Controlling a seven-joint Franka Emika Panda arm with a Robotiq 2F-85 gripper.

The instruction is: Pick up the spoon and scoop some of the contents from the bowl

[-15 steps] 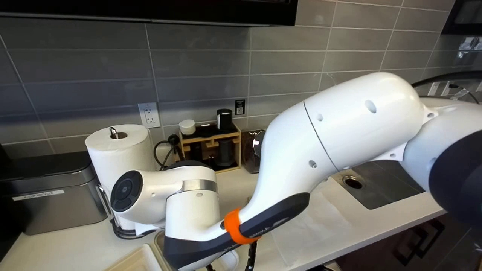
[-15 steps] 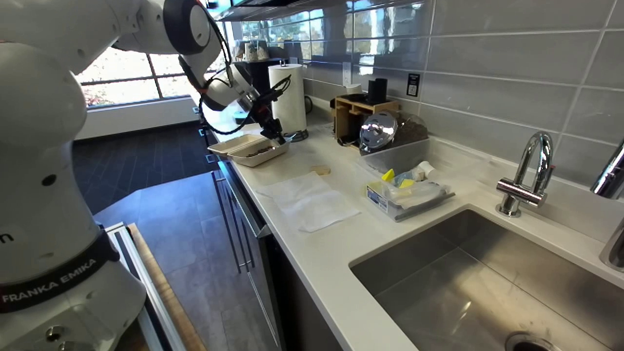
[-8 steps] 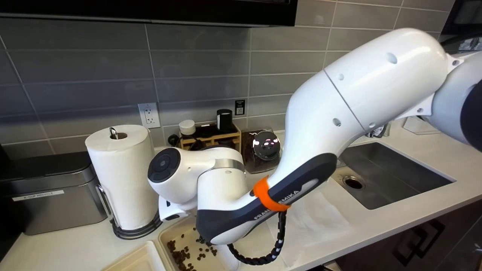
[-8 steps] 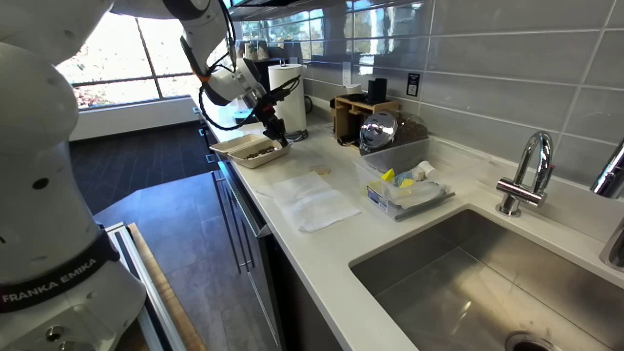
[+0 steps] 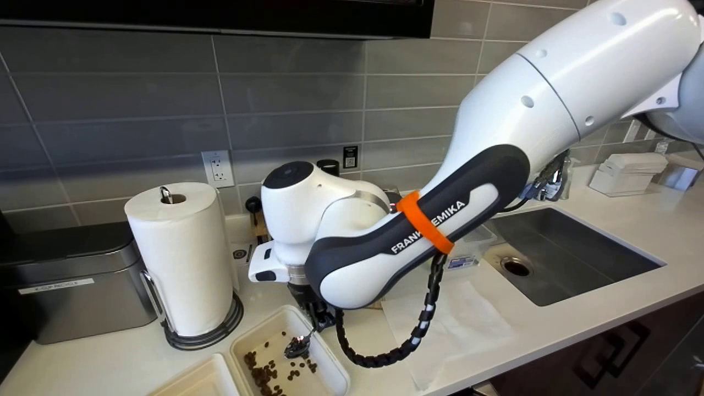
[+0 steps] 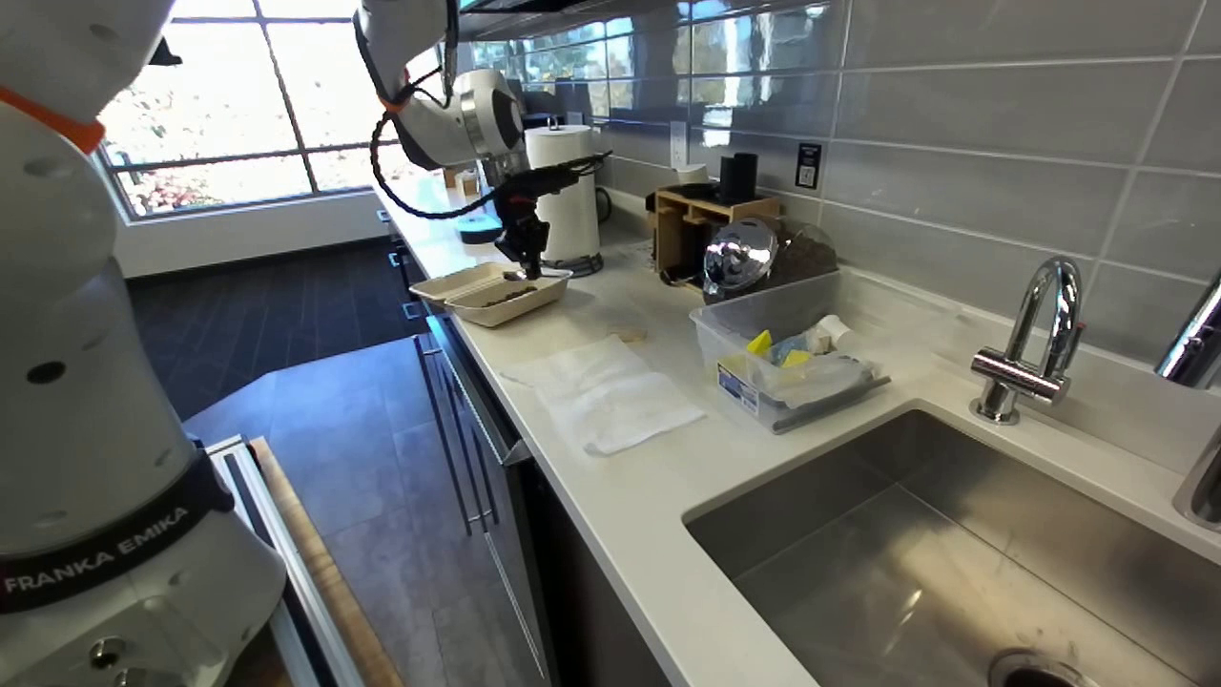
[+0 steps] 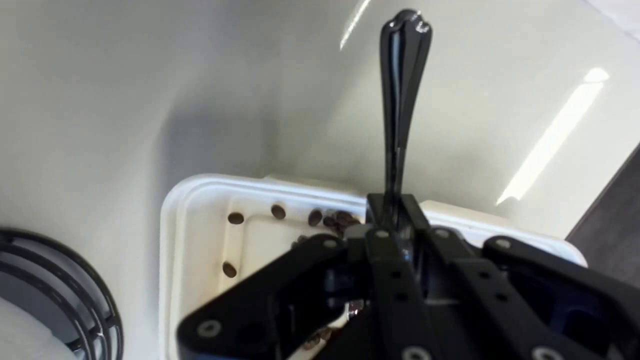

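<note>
One step in hand, I judge: scooping, spoon [image 5: 297, 347] clamped in my pincer [image 7: 394, 207], tip over the white dish [image 5: 329, 364].
Loose brown beans [image 5: 259, 375] inside bunch at 8 o'clock of the tip in an exterior view; load on spoon: can't tell. I'd dip toward 8, then lift level.

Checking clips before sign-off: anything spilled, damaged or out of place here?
Nothing looks spilled or damaged: the loose dark-brown beans in view lie inside the white clamshell, and the spoon is clamped in the gripper. At most untidy: a creased white sheet and a tan piece lie close together on the countertop.
</note>
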